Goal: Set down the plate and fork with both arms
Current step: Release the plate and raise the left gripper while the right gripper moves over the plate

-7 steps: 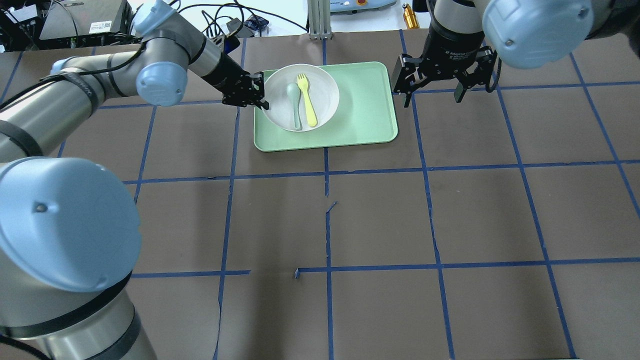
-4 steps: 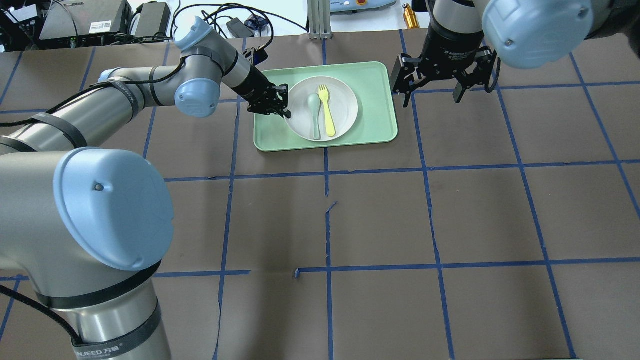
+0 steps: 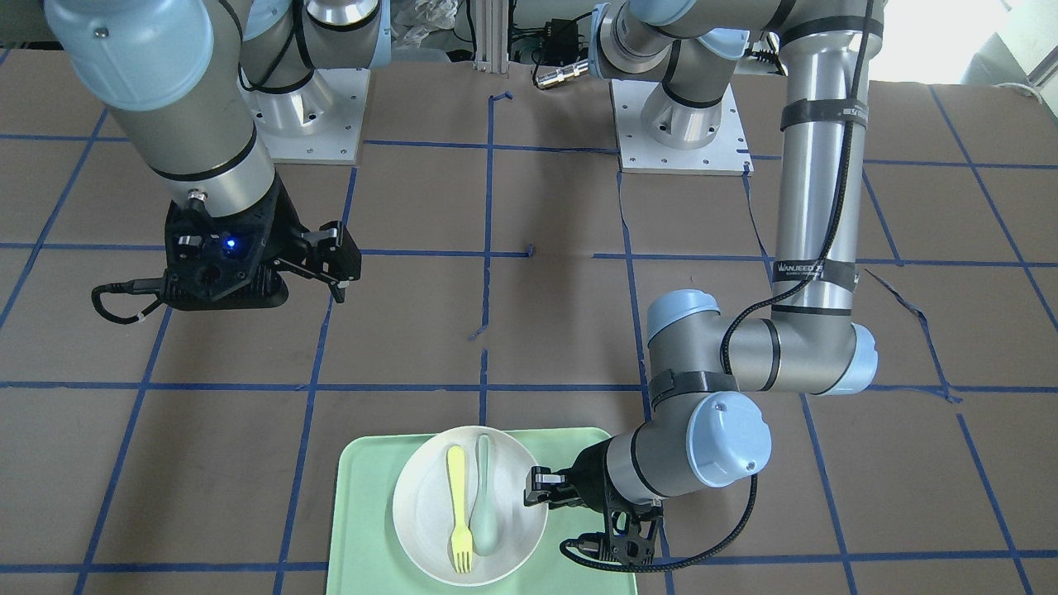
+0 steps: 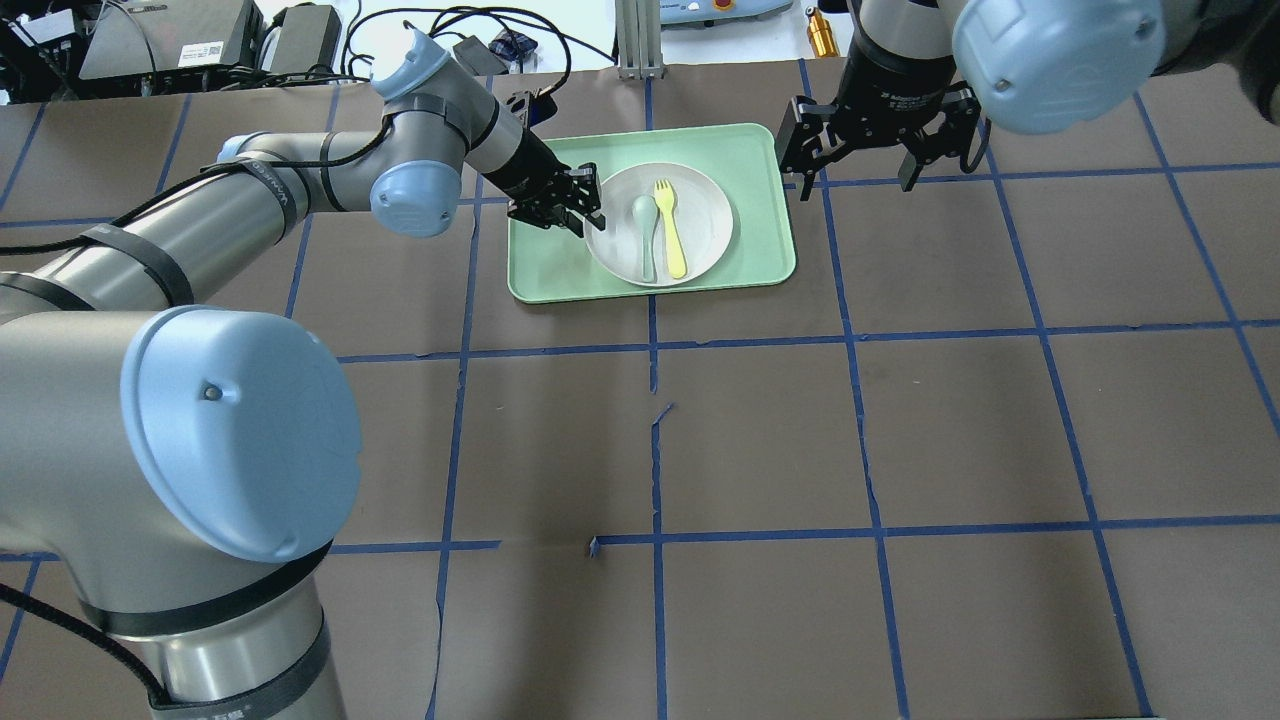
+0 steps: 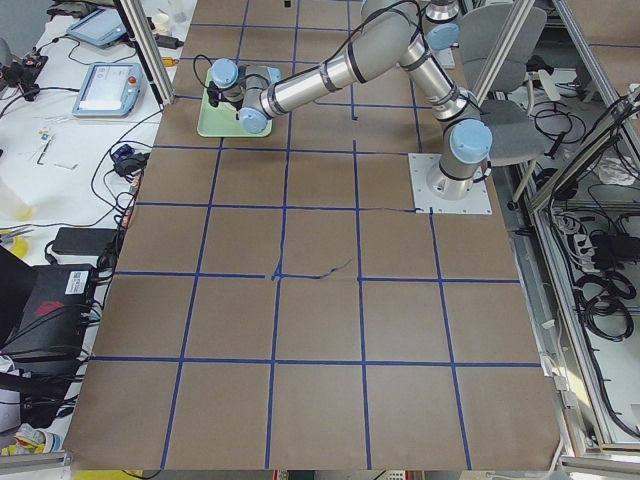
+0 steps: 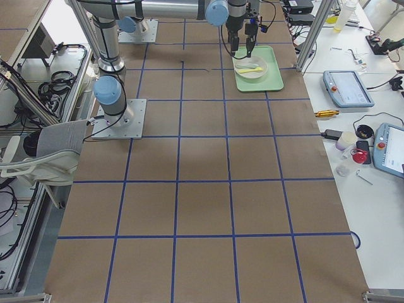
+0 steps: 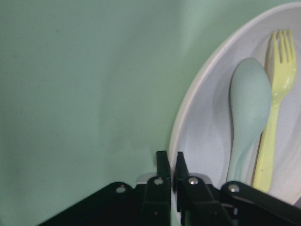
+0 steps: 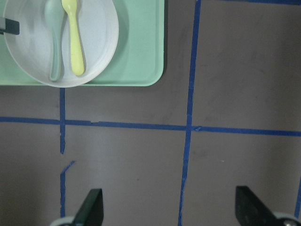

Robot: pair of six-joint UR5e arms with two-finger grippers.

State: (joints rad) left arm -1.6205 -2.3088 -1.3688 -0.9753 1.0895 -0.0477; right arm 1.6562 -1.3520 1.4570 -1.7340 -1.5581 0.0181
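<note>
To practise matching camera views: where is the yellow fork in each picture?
Front-facing: fork bottom centre.
Overhead: fork top centre.
Exterior left: not discernible.
Exterior right: fork top, tiny.
Left wrist: fork right edge.
Right wrist: fork top left.
Shared landmark: green tray.

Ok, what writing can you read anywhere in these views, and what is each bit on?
"WANJEED": on the black strap around the left arm.
White print on the black wrist above the right hand: too blurred to read.
Label on the grey box behind the table: too small to read.
Plate, fork, tray: no writing.
</note>
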